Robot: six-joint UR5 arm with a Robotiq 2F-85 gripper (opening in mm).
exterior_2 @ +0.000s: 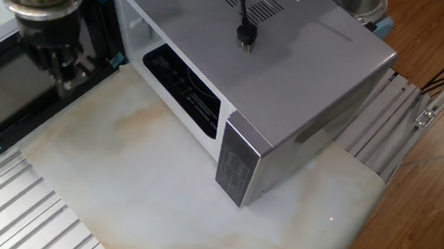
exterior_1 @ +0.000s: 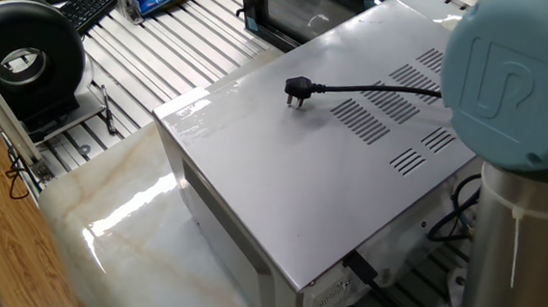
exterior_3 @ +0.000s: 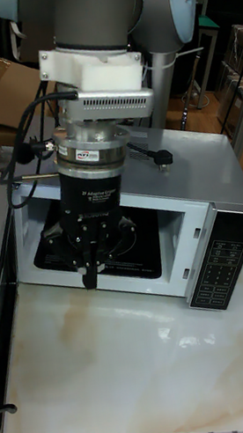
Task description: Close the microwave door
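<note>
Microwave (exterior_2: 295, 74) sits on the pale marble-look bench (exterior_2: 156, 184), silver casing up, vent slots on top, black cord (exterior_1: 376, 88) lying across the roof with the plug (exterior_2: 245, 36) resting loose near the middle. Door (exterior_2: 8, 92) is swung fully open, hinged on the left of the cavity and standing out over the bench edge toward the slatted aluminium frame; dark glass window faces up toward the other fixed camera. Cavity (exterior_3: 145, 248) is exposed, dark floor visible inside, control panel (exterior_3: 216, 271) on the right of the opening. Tool (exterior_2: 63, 81) hangs pointing down in front of the open cavity, just beside the inner face of the door, away from its hinge end; contact with the door can't be confirmed from any view. In the tall view the tool (exterior_3: 90, 274) fingertips look drawn together with nothing between them, so closed and empty. Arm's blue-grey joint cap (exterior_1: 510, 69) blocks the right of one fixed view. A round black fan-like unit (exterior_1: 21, 60) stands well apart at the far left.
</note>
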